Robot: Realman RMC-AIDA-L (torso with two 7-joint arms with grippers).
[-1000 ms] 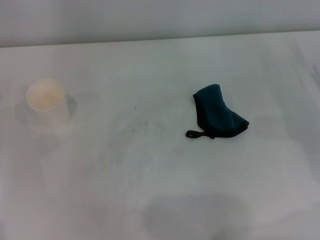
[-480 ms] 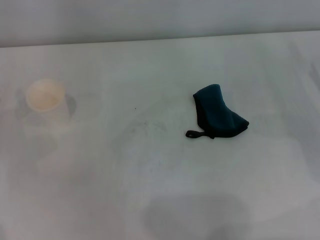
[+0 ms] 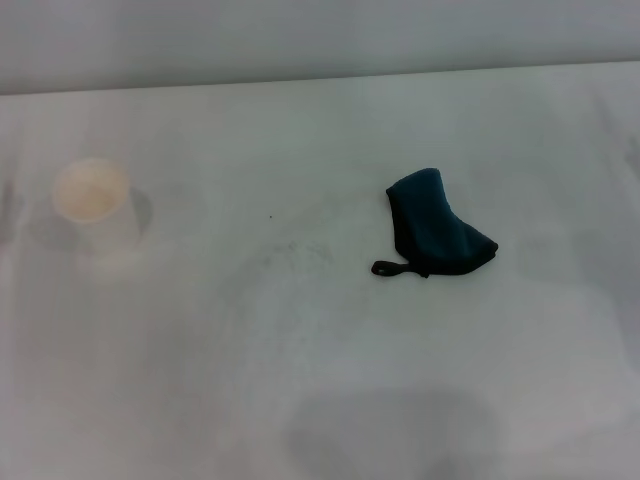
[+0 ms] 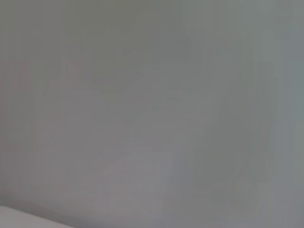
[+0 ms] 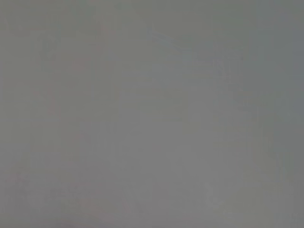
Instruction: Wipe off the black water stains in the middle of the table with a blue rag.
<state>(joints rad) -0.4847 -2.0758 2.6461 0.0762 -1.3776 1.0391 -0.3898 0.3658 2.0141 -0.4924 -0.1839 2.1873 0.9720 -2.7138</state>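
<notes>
The blue rag (image 3: 437,225) lies crumpled on the white table (image 3: 300,380), right of the middle, with its black loop tab (image 3: 388,267) pointing left. No oval black-brown blot shows; only faint dark specks (image 3: 290,248) and a tiny dot mark the middle of the table. Neither gripper is in the head view. Both wrist views show only plain grey surface with no fingers.
A white cup (image 3: 96,204) stands upright at the left of the table. The table's far edge meets a grey wall at the top. A soft shadow lies on the table near the front edge.
</notes>
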